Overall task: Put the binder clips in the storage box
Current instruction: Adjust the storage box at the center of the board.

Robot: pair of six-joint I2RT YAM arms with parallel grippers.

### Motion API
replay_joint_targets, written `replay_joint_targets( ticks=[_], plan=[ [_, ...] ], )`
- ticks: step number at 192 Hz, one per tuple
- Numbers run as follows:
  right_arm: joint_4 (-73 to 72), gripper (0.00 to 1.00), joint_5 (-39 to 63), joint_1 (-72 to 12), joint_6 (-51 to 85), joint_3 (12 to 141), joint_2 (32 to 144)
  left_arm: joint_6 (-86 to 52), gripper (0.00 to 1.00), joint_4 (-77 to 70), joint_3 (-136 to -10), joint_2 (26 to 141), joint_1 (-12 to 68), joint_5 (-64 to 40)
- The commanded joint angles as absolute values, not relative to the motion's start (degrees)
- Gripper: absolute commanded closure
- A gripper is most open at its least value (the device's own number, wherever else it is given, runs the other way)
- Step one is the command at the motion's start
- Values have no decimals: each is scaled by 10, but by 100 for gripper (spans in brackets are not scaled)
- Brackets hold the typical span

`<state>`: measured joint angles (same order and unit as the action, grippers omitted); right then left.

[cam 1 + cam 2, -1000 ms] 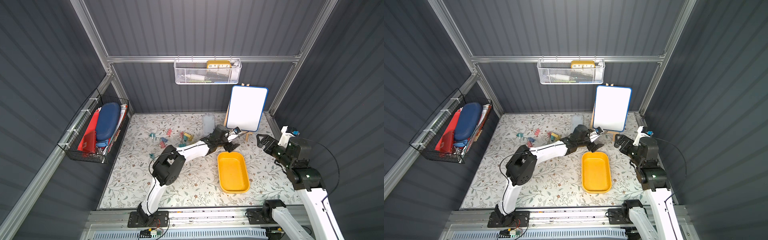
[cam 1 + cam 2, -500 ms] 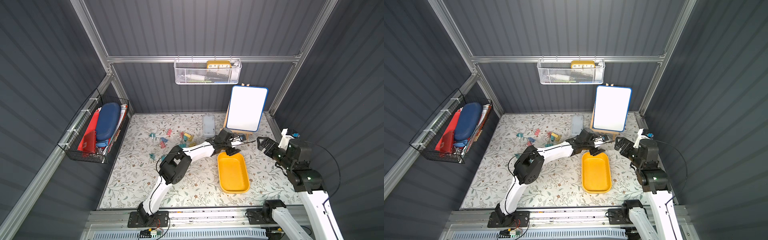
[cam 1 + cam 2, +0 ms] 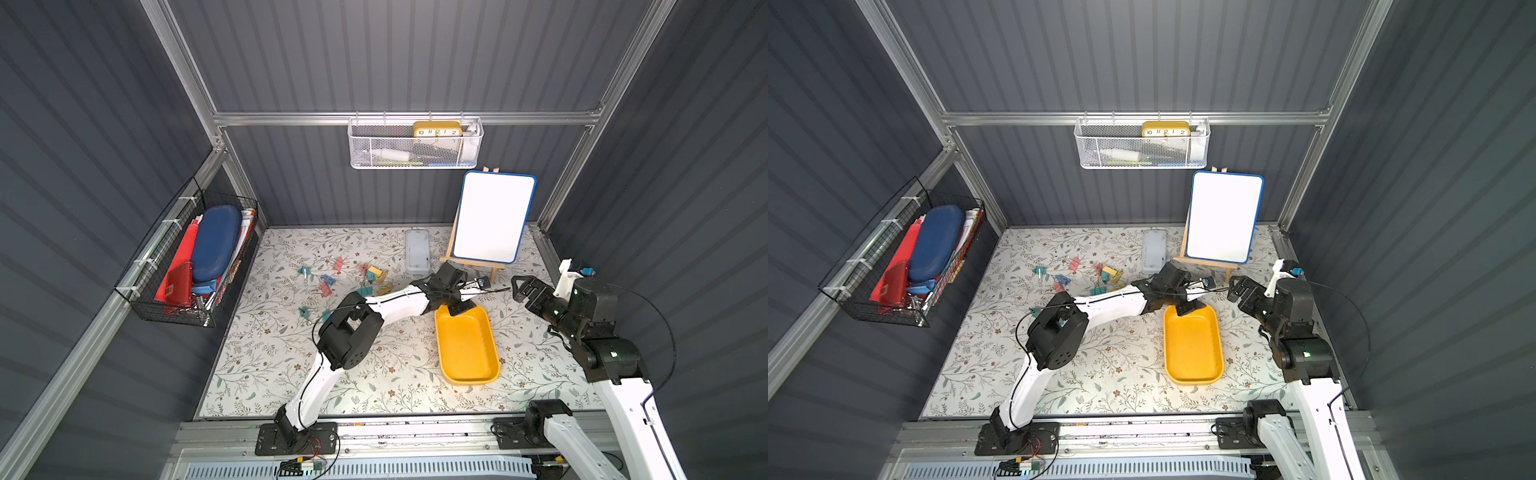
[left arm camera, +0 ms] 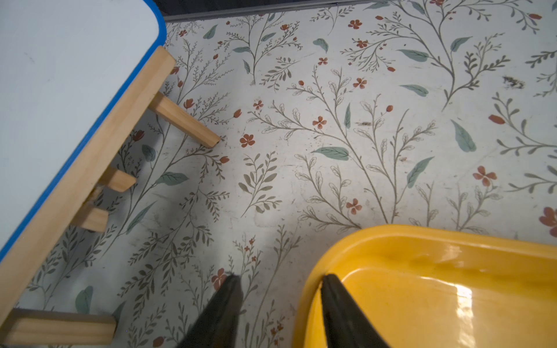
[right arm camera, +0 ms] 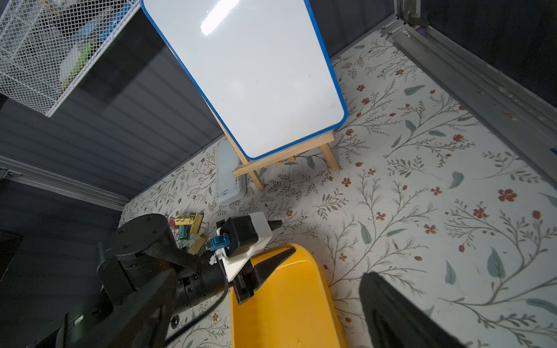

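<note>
1. Over the far end of the box [image 3: 465, 349], your left claw [image 4: 280, 278] hangs released. In its wrist view, one finger [image 4: 226, 301] is above the counter [image 4: 331, 120] outside the rim, and the other is just inside it. The jaws straddle the box's corner with a gap between them and pinch nothing.
2. Your box lies flat on the counter toward the front right, with its long side running front to back.
3. Your clips [image 3: 376, 273] lie scattered on the counter, left of the box and mostly behind the left forearm. They are pink, teal, blue and yellow. A few yellow ones bunch near the case [image 3: 417, 251], and a teal one sits nearer the front by the arm's elbow.
4. You can see the case flat by the back wall, just beside the foot of the whiteboard [image 3: 492, 216].
5. Your right claw [image 3: 523, 291] is spread wide and empty. It is held above the counter to the right of the box's far end, apart from it, and faces the left claw.
</note>
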<state>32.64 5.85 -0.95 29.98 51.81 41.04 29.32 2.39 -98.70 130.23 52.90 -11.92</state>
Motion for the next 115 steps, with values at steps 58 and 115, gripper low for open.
replay_joint_targets(
  ticks=[58, 115],
  plan=[
    [314, 1, 71, -8, 310, 514, 407, 49, 92, -126, -832, 1207, 534, -86],
    [291, 2, 111, -9, 363, 510, 426, -270, 100, -101, -741, 1086, 548, 94]
  ],
)
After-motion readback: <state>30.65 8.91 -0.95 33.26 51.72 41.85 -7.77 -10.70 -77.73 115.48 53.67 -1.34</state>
